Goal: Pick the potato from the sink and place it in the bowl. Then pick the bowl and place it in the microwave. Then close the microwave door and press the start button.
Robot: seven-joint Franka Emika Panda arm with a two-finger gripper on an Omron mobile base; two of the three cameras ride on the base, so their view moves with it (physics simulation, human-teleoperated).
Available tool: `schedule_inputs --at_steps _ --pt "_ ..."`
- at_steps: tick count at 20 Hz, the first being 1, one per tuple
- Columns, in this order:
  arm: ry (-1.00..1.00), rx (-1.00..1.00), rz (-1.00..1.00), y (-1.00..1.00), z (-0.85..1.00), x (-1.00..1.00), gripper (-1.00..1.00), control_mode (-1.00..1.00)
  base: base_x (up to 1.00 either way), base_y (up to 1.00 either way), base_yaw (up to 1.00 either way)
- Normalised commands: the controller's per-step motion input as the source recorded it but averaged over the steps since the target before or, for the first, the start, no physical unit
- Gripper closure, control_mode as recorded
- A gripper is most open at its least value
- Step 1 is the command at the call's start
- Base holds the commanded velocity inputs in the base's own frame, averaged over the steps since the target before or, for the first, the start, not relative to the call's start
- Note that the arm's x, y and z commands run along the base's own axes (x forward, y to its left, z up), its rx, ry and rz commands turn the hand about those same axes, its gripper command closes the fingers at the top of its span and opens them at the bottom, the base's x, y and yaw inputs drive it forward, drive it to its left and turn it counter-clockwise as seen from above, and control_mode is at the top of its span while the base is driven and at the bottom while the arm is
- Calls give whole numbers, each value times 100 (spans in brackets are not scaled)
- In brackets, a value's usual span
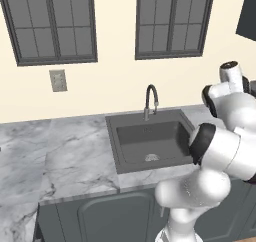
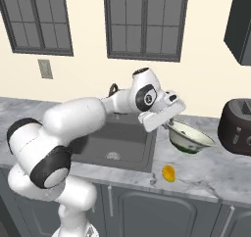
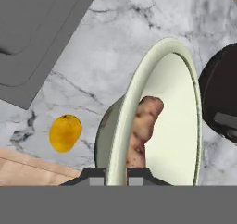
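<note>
My gripper is clamped on the near rim of the bowl, which hangs tilted above the counter just right of the sink. The potato lies inside the bowl. A yellow-orange fruit rests near the counter's front edge.

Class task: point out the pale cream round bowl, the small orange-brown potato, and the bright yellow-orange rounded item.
Pale cream round bowl [image 3: 178, 126], hand view: its inner wall.
Small orange-brown potato [image 3: 147, 119], hand view: its upper half, inside the bowl.
Bright yellow-orange rounded item [image 2: 168, 173], right base view: its middle, on the counter.
</note>
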Motion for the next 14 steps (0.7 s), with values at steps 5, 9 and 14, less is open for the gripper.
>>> schedule_inputs --at_steps 5,9,14 --pt "-34 -6 31 61 100 -57 100 -100 0 0 0" --pt "-19 -2 40 69 100 -21 100 -100 0 0 0" --pt "-16 0 44 77 81 -10 100 -100 0 0 0"
